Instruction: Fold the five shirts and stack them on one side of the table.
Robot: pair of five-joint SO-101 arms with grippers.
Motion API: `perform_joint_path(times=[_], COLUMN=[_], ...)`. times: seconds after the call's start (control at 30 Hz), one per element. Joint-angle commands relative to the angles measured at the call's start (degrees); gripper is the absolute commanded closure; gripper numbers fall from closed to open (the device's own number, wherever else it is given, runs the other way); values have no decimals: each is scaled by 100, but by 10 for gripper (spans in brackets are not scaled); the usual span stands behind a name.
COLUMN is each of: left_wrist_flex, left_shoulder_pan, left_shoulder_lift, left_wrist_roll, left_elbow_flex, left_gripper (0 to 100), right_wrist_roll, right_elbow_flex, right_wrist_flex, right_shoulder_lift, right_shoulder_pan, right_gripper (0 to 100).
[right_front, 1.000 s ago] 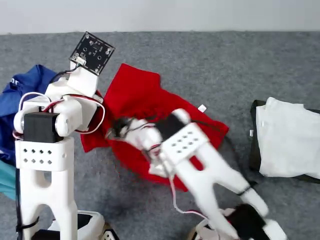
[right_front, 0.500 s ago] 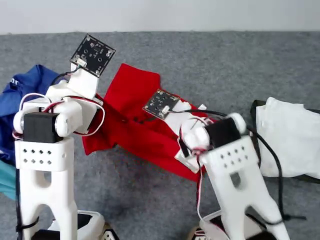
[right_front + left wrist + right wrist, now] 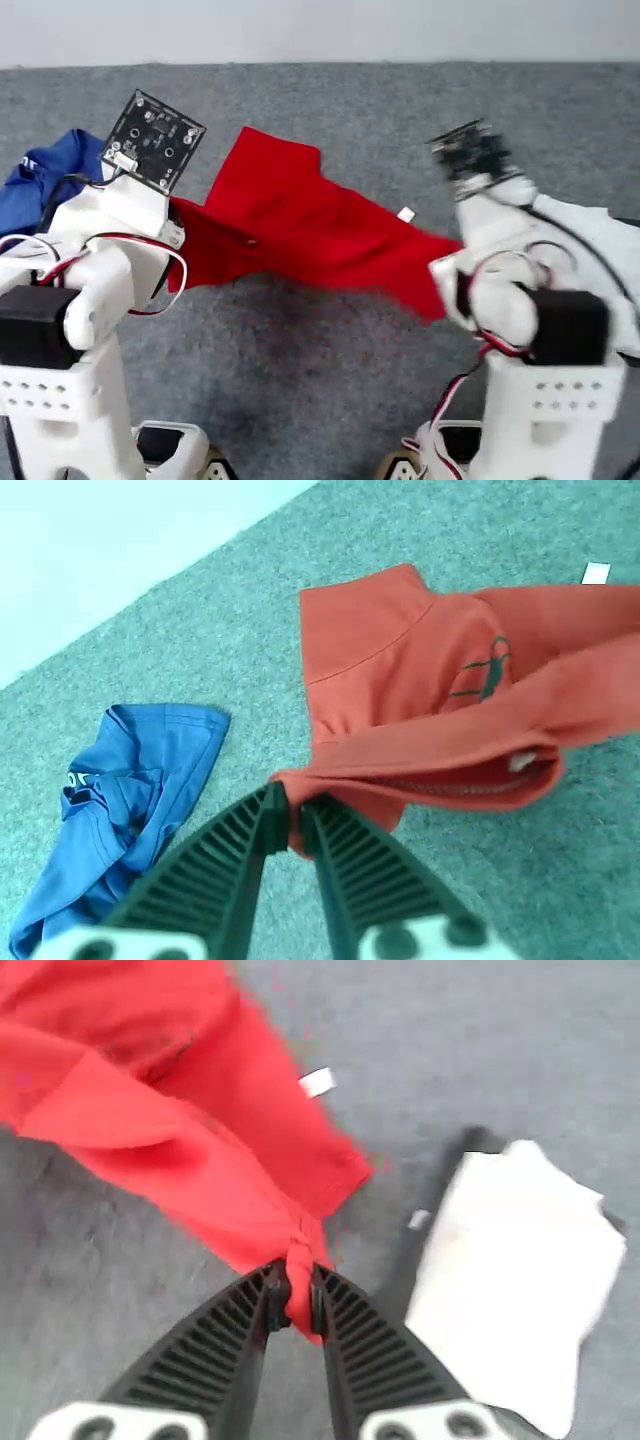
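A red shirt (image 3: 300, 220) hangs stretched between my two arms above the grey table (image 3: 380, 120). My left gripper (image 3: 290, 815) is shut on one corner of the red shirt (image 3: 420, 700), at the shirt's left end in the high view. My right gripper (image 3: 292, 1295) is shut on another bunched edge of the red shirt (image 3: 180, 1130), at its right end. A blue shirt (image 3: 45, 175) lies crumpled at the table's left, also seen as the blue shirt (image 3: 120, 780) from the left wrist. A folded white shirt (image 3: 510, 1260) lies on a dark one (image 3: 440, 1195) at the right.
A small white tag (image 3: 405, 214) lies on the table by the red shirt's far edge. Bare grey table stretches along the back and in the front middle between the two arm bases. A pale wall (image 3: 320, 30) borders the far side.
The right arm has swung from the table's middle to the right, pulling the red shirt's edge with it and stretching the cloth out. The left arm shifted slightly left and nearer.
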Motion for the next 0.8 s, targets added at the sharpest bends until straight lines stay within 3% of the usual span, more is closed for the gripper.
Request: perform_joint_path(times=[0.0, 0.37, 0.63, 0.77], left_wrist_flex=[18, 114, 114, 114], left_shoulder_pan=[0, 9, -9, 18], left_shoulder_lift=[-97, -105, -193, -580], left_wrist_roll=[18, 9, 9, -79], left_elbow_flex=[-180, -224, -224, -224], left_gripper=[982, 982, 982, 982], right_wrist_roll=[-97, -325, -308, -202], right_elbow_flex=[-466, -2048, -2022, -1284], right_wrist_flex=[242, 259, 268, 268], right_shoulder_lift=[-110, -110, -400, -532], right_shoulder_pan=[145, 198, 611, 848], right_gripper=[988, 988, 989, 989])
